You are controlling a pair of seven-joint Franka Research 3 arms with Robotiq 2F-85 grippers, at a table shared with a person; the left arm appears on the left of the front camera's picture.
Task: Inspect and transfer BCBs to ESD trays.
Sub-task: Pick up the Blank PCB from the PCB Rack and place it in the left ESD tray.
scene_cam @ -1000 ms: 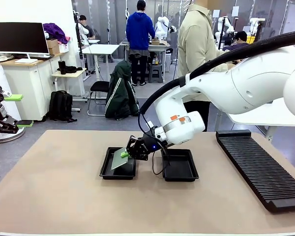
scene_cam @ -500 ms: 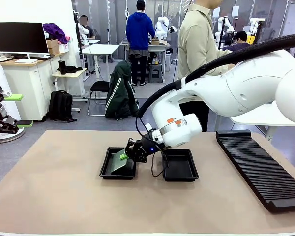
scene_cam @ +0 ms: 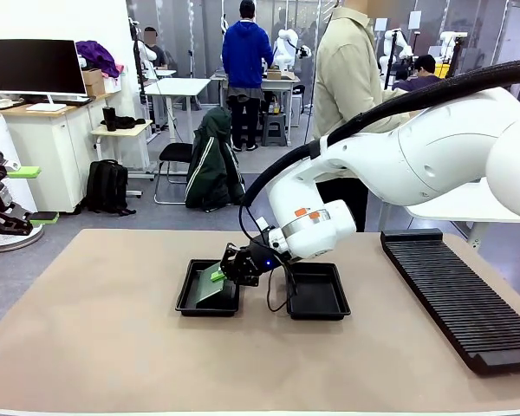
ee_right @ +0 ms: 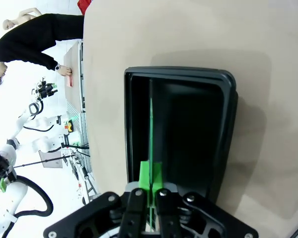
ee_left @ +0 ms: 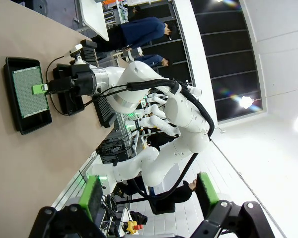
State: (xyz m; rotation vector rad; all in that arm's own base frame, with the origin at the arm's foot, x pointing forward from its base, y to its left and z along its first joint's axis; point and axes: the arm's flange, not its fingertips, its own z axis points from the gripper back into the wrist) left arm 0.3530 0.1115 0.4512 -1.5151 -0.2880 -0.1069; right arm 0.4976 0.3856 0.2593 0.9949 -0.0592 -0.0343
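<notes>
While I watch from the front camera, my right gripper (scene_cam: pixel 230 270) is clamped shut on one edge of a green BCB (scene_cam: pixel 210 284). It holds the board tilted, low inside the ESD tray (scene_cam: pixel 184 299) on the robot's left. The second ESD tray (scene_cam: pixel 316 310) sits just beside it, with nothing in it. The right wrist camera shows the BCB (ee_right: pixel 150 119) edge-on, as a thin green line running down the tray near its left wall. I cannot tell whether its far edge touches the floor.

My left gripper (scene_cam: pixel 9 195) is parked off the table's left side, jaws wide apart and holding nothing. Its green pads (ee_left: pixel 92 196) frame a sideways view of the board (ee_left: pixel 29 91) lying within the tray's walls.

My worry is the tilt. Letting go now could make the board slap down or come to rest propped on a wall. Pressing lower could dig the free edge into the floor and flex the board, or shove the loose tray across the table (scene_cam: pixel 113 347). A black cable (scene_cam: pixel 273 295) loops below the wrist between the trays and might catch a rim.

A long ribbed rack (scene_cam: pixel 455 295) lies at the right, and a person (scene_cam: pixel 347 78) stands at the far side.

I can read no writing, brand or label. There are small orange marks on the arm's wrist, too small to make out.
</notes>
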